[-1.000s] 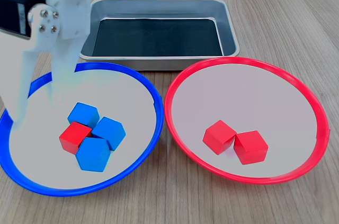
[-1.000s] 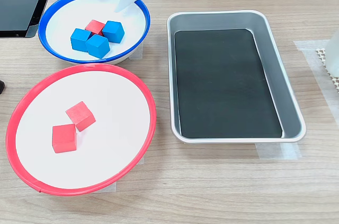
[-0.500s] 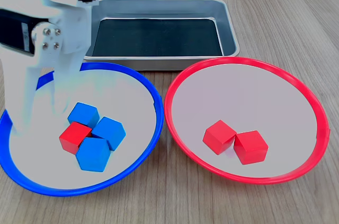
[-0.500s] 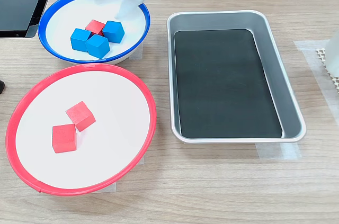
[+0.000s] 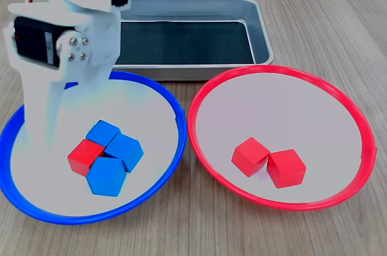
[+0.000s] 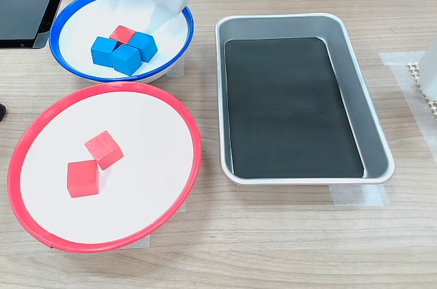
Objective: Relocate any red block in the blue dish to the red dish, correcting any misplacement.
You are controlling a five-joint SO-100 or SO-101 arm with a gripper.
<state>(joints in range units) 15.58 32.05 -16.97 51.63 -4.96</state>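
Red block [image 5: 84, 155] lay inside the blue dish [image 5: 158, 90], pressed among three blue cubes [image 5: 123, 150], on the side of the cluster toward the first exterior view's left. In that view one blue cube stood behind it, one in front of it and one beside it on the right, so only its left face and its top seemed free.

Nearest to the camera in the first exterior view was the bare worktop [image 5: 199, 232], then the two dishes side by side. In the red dish [image 5: 338, 95], on the first exterior view's right, two other red cubes [image 5: 269, 163] lay touching each other.

Above the blue dish hung the hand [image 5: 51, 123], its two white fingers pointing down and spread wide, holding nothing. One finger [image 5: 37, 117] came down just left of the red block in the first exterior view; the other is clearer in the second exterior view [image 6: 161, 16], near a blue cube. The block therefore lay a little to the right of and nearer than the hand in the first exterior view. I judge the hand needed to come over the block and close across it without catching the blue neighbours, which looked difficult because they touched it.

Farther back stood a metal tray [image 5: 257, 14], with only a dark mat inside.
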